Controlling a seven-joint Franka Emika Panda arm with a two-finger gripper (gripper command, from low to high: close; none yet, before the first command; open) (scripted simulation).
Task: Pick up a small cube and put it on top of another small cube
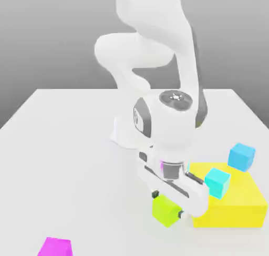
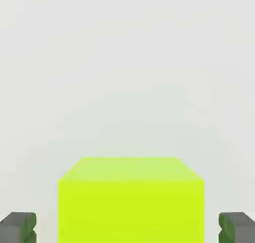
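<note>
While the claw (image 1: 167, 207) is straddling the lime cube (image 1: 166, 211) with its fingers (image 2: 19, 228) standing wide, a gap is showing on either side. Beside the yellow block (image 1: 228, 197), on its exterior view's left, that cube is sitting low over the worktop (image 1: 79, 160). A cyan cube (image 1: 217, 183) and a blue cube (image 1: 241, 157) are showing at the yellow block, the blue one farther back.

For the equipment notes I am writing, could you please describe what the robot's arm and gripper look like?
The arm has smooth, rounded white segments with dark grey trim at the joints. The gripper has a white body and two small, blocky, dark grey fingers.
</note>
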